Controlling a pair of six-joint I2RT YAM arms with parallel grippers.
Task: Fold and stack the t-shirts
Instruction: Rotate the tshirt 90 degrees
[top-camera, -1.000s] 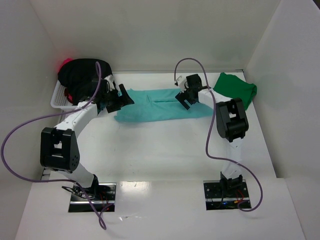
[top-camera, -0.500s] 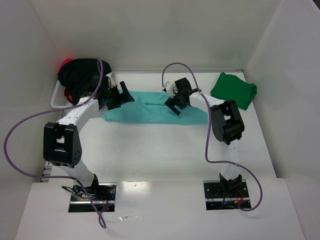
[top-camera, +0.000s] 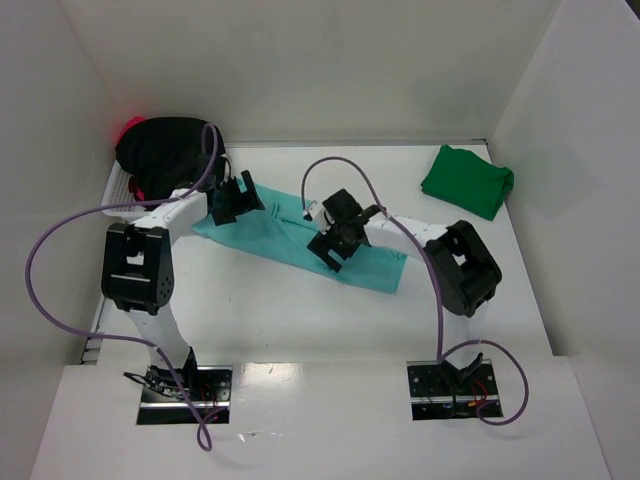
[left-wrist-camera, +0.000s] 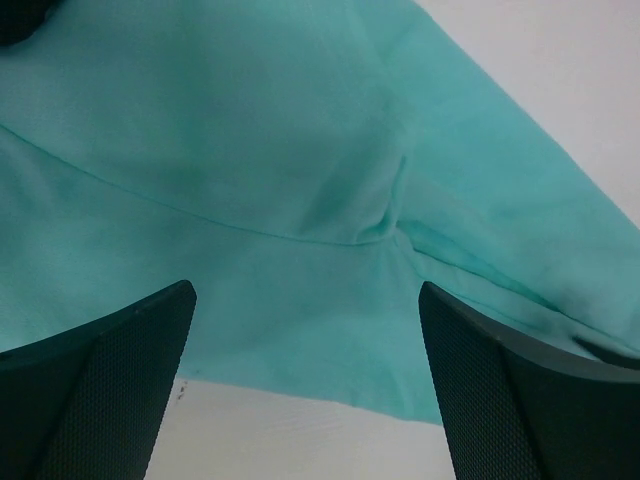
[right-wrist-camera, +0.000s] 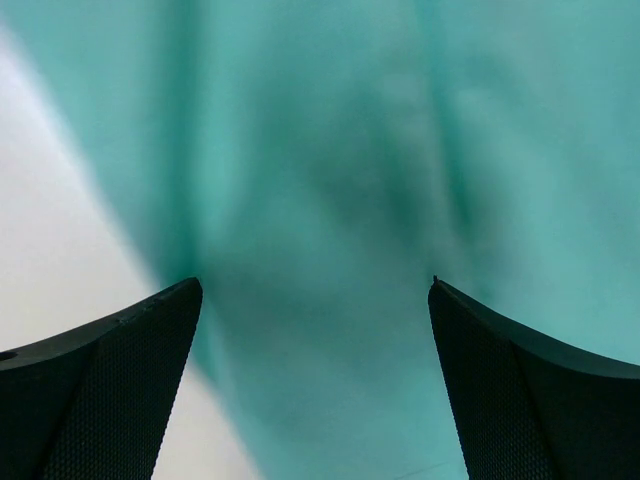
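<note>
The light teal t-shirt (top-camera: 275, 236) lies folded into a long strip that slants across the table from back left to near right. My left gripper (top-camera: 232, 203) is open low over its left end, and the wrist view shows teal cloth (left-wrist-camera: 250, 130) with its edge and bare table between the fingers (left-wrist-camera: 120, 380). My right gripper (top-camera: 335, 245) is open over the strip's middle, with blurred teal cloth (right-wrist-camera: 330, 130) filling its view. A folded dark green t-shirt (top-camera: 467, 180) lies at the back right. The black t-shirt (top-camera: 160, 148) and a red-pink one (top-camera: 130, 128) are heaped at the back left.
A white basket (top-camera: 113, 198) against the left wall holds the black and red-pink shirts. White walls close in the table at the back and on both sides. Purple cables loop from both arms.
The teal shirt has swung from lying straight across to slanting, its right end now nearer. My right gripper moved left and nearer over it; the left shifted a little. Both stayed open.
</note>
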